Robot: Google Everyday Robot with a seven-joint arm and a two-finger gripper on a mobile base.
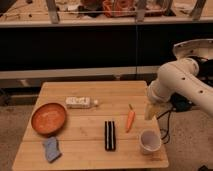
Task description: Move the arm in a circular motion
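The white glossy arm (182, 82) reaches in from the right, its thick rounded segments bending down over the right edge of the wooden table (90, 142). It ends in a pale beige gripper (151, 112) that hangs above the table's right side, just right of the carrot (130, 119) and above the white cup (149, 142). The gripper touches nothing that I can see.
On the table lie an orange bowl (49, 118) at the left, a blue sponge (51, 149) at the front left, a white bottle (80, 102) on its side, and a black rectangular object (109, 135). A dark counter front runs behind.
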